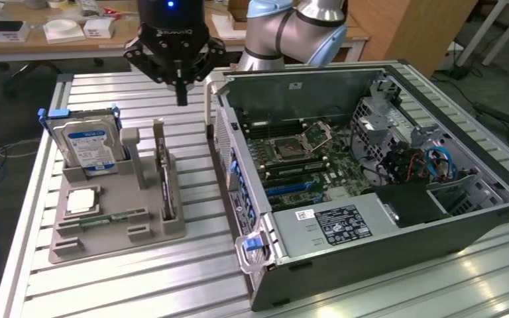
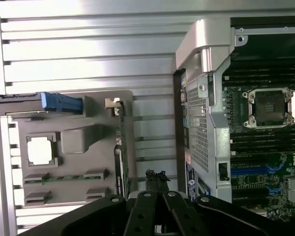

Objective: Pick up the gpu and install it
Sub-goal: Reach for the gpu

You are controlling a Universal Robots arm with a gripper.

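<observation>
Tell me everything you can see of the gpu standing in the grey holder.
The gpu is a thin, flat card, dark-faced with a greyish metal edge that rises at its far end. It stands upright on its long edge in a slot of the grey holder, beside the hard drive, to the exterior view's left of the computer case. Only the holder touches it; the shut claw hangs nearby, higher up and apart.

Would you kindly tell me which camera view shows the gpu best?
The exterior view: the gpu stands on edge in the grey holder, with its side face and whole length visible. The wrist view looks down on the gpu edge-on, so it appears as a thin dark strip.
</observation>
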